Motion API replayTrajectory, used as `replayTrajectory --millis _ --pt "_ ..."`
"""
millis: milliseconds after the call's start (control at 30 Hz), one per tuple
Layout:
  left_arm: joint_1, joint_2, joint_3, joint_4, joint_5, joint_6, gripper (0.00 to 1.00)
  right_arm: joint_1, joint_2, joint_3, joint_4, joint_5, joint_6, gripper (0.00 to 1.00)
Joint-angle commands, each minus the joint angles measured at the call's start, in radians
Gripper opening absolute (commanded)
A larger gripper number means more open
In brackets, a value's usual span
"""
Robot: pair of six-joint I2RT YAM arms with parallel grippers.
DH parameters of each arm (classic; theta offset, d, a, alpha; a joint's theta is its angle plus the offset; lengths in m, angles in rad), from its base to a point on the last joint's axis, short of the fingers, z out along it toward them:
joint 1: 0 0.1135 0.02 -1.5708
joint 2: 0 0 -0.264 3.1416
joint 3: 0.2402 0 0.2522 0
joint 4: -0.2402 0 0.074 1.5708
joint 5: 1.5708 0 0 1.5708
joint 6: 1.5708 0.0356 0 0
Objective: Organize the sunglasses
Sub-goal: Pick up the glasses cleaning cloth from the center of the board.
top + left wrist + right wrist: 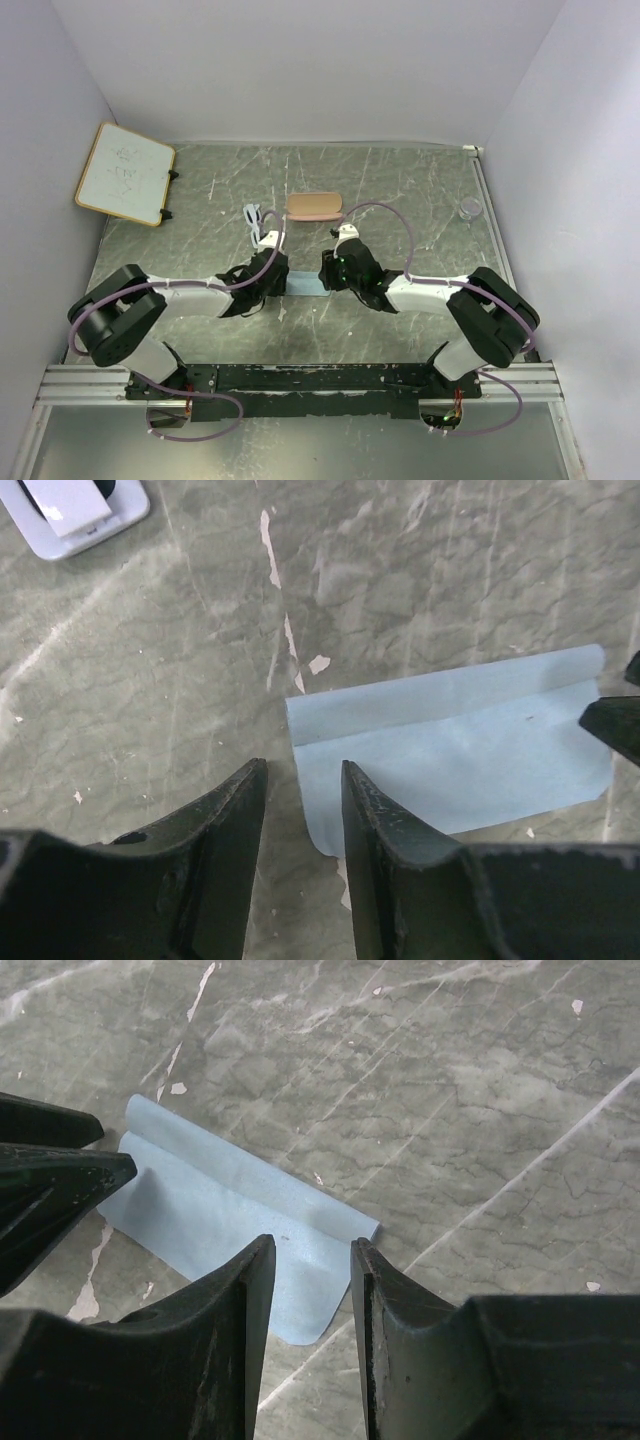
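The sunglasses [253, 216] are a thin whitish frame lying on the table left of the pink case [315, 206]. The pale blue cloth [305, 284] lies partly folded between my two grippers. My left gripper [283, 280] is open and empty, low over the cloth's left edge [303, 765]. My right gripper [325, 275] is open and empty, its jaws over the cloth's near right corner [312, 1242]. The cloth shows in the left wrist view [450, 740] and the right wrist view [230, 1200]. Each wrist view catches the other gripper's fingertips [612, 725] [70, 1175].
A small whiteboard [125, 172] leans at the back left. A small clear round thing [469, 208] sits at the back right. A white-framed object [75, 510] is cut off by the left wrist view's corner. White walls enclose the marbled table [400, 190].
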Motion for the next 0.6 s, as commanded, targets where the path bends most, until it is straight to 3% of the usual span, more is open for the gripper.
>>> replayTrajectory --millis 0,567 --pt "0.012 0.018 0.03 -0.017 0.038 -0.035 0.45 -0.007 -0.009 -0.011 0.01 0.018 0.01 0.37" --pt "0.003 -0.028 0.03 -0.129 0.1 -0.122 0.43 -0.007 -0.009 -0.027 0.015 0.007 0.016 0.37"
